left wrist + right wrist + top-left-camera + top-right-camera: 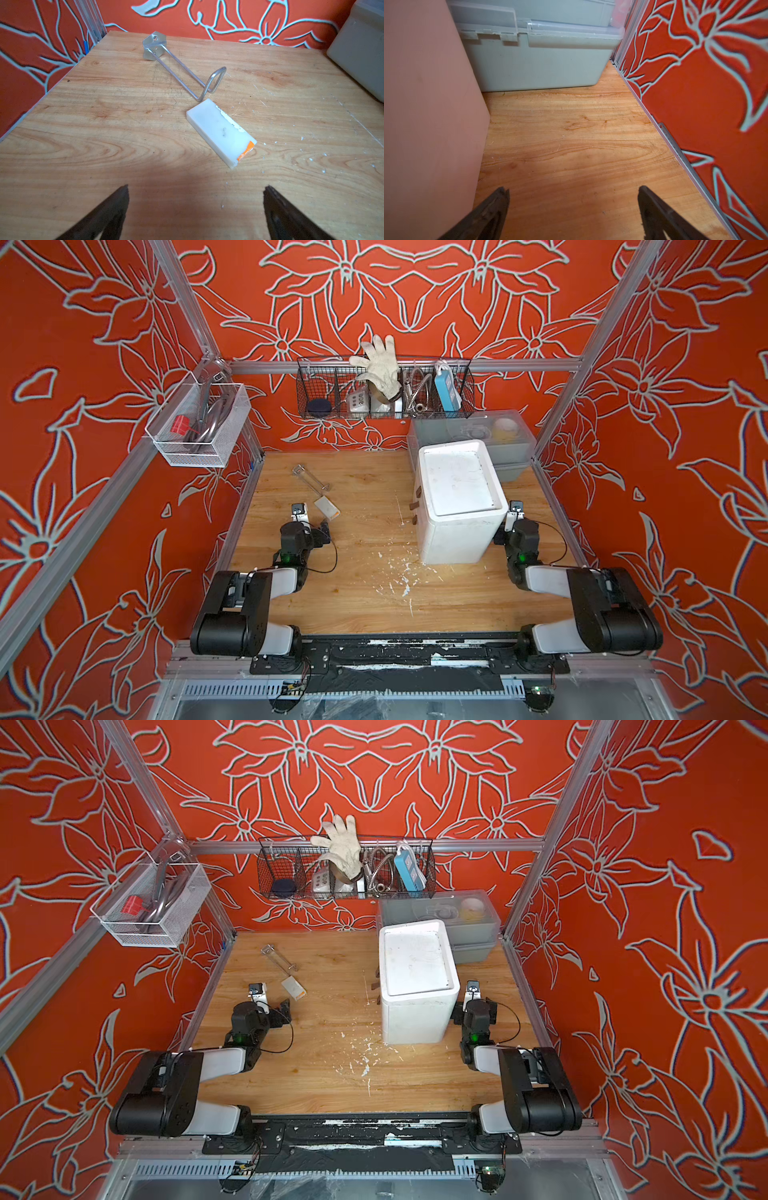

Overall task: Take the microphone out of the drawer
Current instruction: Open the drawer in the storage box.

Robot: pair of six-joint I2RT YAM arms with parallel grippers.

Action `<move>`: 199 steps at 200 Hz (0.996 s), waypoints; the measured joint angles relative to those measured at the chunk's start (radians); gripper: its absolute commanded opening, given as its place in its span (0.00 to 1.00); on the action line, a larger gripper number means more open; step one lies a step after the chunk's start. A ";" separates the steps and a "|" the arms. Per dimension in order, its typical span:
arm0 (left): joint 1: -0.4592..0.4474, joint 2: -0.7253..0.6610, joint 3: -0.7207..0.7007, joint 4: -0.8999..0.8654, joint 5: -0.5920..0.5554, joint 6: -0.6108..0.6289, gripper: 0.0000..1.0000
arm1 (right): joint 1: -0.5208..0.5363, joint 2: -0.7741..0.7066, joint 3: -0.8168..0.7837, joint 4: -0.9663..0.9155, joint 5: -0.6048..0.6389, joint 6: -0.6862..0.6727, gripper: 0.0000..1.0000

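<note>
Wood worktop (365,601) w/ white drawer unit (457,497) looking shut; we see no mic yet; left fingers (104,218) & right fingers (660,216) spread apart, empty: whole job's left.

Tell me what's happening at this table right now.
Nothing is being handled yet. Both arms are folded low over the table. The left gripper has its jaws open over bare wood, short of a white block and a metal hook. The right gripper, jaws open too, sits between the white drawer unit and the side wall. No drawer looks pulled out, and the microphone is not in sight.
</note>
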 measured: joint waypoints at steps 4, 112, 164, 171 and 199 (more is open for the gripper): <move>0.000 0.000 0.000 0.000 0.000 0.000 1.00 | 0.000 0.000 0.000 0.000 0.000 0.000 1.00; 0.000 0.000 0.000 0.000 0.000 0.000 1.00 | -0.005 0.000 0.000 -0.006 -0.001 0.000 1.00; -0.010 -0.018 0.015 -0.068 -0.035 -0.003 1.00 | -0.005 -0.030 -0.004 -0.028 0.026 0.006 1.00; -0.014 -0.035 0.040 -0.135 -0.055 -0.005 0.99 | -0.005 -0.042 -0.007 -0.026 0.033 0.007 1.00; -0.024 -0.140 0.208 -0.374 -0.108 -0.047 0.99 | 0.011 -0.090 -0.025 -0.032 0.085 0.006 1.00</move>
